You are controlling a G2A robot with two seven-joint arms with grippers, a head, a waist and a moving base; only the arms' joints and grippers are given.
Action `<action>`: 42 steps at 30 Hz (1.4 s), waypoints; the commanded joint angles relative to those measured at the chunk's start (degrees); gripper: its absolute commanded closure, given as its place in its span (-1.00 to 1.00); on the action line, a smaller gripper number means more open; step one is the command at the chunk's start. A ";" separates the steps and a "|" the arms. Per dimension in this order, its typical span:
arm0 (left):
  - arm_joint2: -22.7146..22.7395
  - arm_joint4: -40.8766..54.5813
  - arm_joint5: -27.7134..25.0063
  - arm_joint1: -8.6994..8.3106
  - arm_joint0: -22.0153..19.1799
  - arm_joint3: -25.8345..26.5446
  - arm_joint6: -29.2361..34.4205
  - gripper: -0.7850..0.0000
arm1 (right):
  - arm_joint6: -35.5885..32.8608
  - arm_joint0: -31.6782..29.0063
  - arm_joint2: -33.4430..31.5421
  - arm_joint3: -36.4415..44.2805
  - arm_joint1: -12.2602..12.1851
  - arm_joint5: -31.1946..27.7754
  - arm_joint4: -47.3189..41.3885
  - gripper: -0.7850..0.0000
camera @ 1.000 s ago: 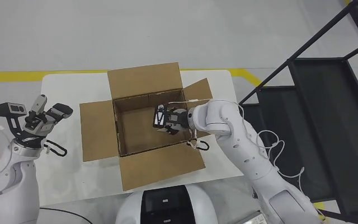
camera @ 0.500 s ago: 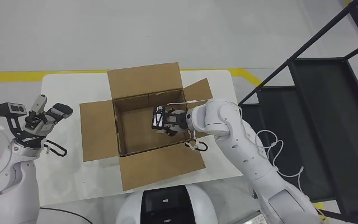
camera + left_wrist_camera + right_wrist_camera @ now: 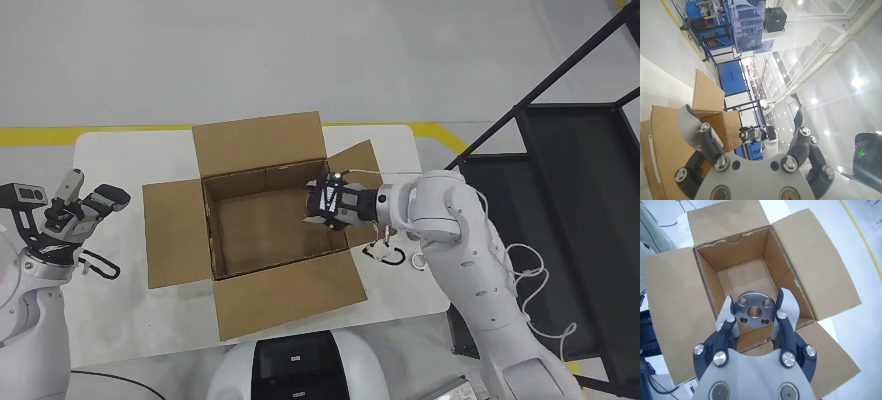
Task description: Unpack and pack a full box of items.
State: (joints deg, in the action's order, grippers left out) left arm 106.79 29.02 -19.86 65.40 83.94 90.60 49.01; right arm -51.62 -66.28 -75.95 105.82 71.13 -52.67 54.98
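Observation:
An open cardboard box point(image 3: 175, 230) stands in the middle of the white table, its four flaps spread out and its bare floor point(image 3: 745, 279) showing. My right gripper point(image 3: 755, 306) is shut on a round steel flange point(image 3: 754, 310) with a centre bore and several bolt holes. It holds the flange above the box's right inner edge point(image 3: 327, 200). My left gripper point(image 3: 92, 200) hangs open and holds nothing, over the table's left end, well clear of the box point(image 3: 668, 132).
The white table point(image 3: 110, 150) has bare strips around the box. A black stair frame point(image 3: 560, 180) stands to the right of the table. A yellow floor line point(image 3: 40, 135) runs behind it.
My right gripper has risen out of the box and drawn back to the right, carrying the flange up to the box's right rim. The left arm has stayed still.

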 commanded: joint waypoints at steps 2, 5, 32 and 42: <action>0.00 0.00 0.00 0.00 0.00 0.00 0.00 -1.00 | 0.21 -4.97 -7.03 3.97 -2.12 -0.21 -2.83 1.00; 0.00 0.00 0.00 0.00 0.00 0.00 0.00 -1.00 | 0.57 -9.46 -13.32 6.67 -3.79 -0.57 -7.61 1.00; 0.00 0.00 0.00 0.00 0.00 0.00 0.00 -1.00 | 0.54 -15.67 -21.00 8.24 -6.46 0.03 -15.94 1.00; 0.00 0.00 0.00 0.00 0.00 0.00 0.00 -1.00 | 0.62 -24.53 -32.25 6.60 -8.37 -0.61 -16.86 1.00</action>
State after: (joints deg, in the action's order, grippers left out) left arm 106.79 29.02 -19.86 65.40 83.94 90.60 49.01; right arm -50.19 -89.77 -107.54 112.63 62.93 -53.51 37.60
